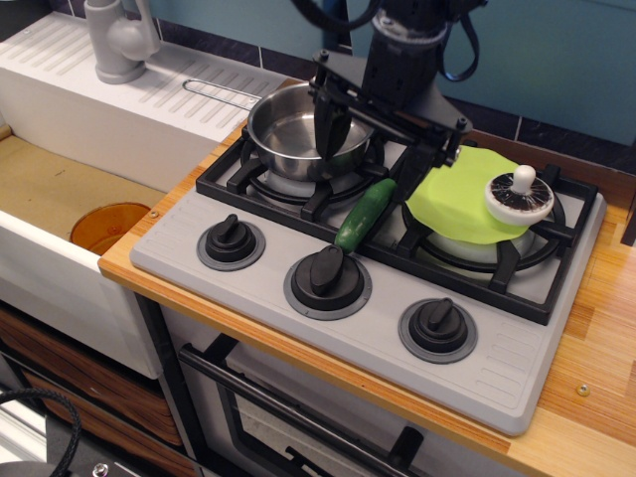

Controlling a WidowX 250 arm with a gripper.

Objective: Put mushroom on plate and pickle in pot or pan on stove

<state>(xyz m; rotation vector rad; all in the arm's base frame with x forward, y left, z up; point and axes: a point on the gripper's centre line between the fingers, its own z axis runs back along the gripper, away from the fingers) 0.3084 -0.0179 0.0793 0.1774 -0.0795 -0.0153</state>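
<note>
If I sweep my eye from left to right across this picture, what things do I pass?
Grey faucet → orange cup down in the sink → steel pot → green pickle → the robot's hand, open above the pickle → lime-green plate → white mushroom resting on the plate.

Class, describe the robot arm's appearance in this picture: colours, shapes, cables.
The arm is matte black and boxy, with black cables looping beside it. Its gripper has a black crossbar carrying two slim, tapering black fingers. No markings are visible.
</note>
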